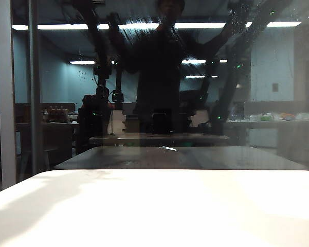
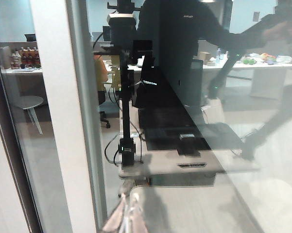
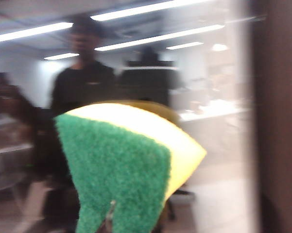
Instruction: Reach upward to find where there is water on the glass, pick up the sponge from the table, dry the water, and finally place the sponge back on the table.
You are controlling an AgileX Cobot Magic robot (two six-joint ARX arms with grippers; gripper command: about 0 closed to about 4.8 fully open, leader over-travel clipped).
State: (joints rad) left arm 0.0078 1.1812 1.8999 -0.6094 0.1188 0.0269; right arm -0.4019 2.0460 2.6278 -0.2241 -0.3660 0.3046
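Green scouring face of the sponge [image 3: 119,179] fills the lower middle of the right wrist view, yellow foam showing along its far edge. It stands on end in the right gripper [image 3: 109,218], long axis running away from the jaws toward the glass [image 3: 218,121], wavy tip pointing at the pane. Jaws closed tight on the sponge's near end; fingertips mostly hidden behind the green layer. Frame is motion-blurred.

Left gripper [image 2: 128,213]: only pale, blurred fingertips show at the edge of the left wrist view, close to the glass [image 2: 184,97] beside the pale vertical frame bar [image 2: 63,111]; cannot tell how far open, nothing visibly held.

Exterior view: white table [image 1: 154,211] is bare in the foreground, butting against the glass [image 1: 277,77]. Water [image 1: 241,18] shows as whitish specks and slanted streaks high on the pane over the light strips. Only the left real gripper is visible there, dark near the top edge, besides reflections.

No readable writing or labels anywhere.
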